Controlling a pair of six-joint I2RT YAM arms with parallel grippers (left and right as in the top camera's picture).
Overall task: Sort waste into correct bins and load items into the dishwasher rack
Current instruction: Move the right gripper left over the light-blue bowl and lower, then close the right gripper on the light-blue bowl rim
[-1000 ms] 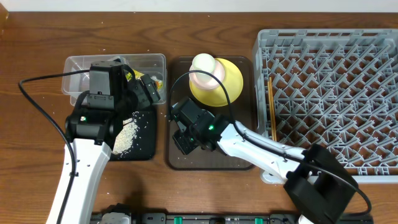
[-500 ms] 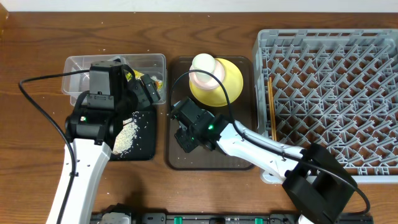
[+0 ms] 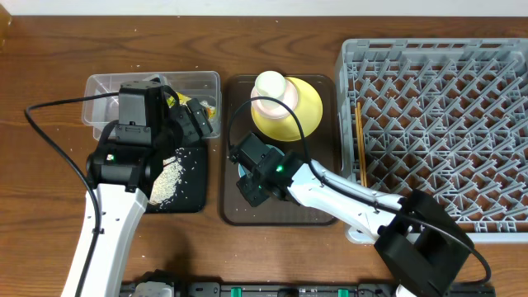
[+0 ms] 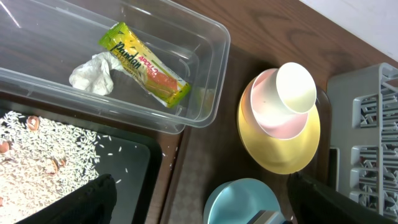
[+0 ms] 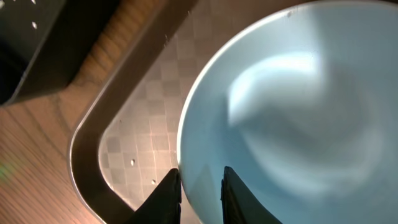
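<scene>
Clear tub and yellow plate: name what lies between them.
Nothing loose lies there. Only a bare corner of the dark-brown tray, rim included, separates the clear tub from the yellow plate. The overhead view shows it, and the left wrist view agrees.

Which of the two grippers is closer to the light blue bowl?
Right. The right gripper straddles the rim of the light blue bowl; the left gripper hangs apart, by the clear tub.
</scene>
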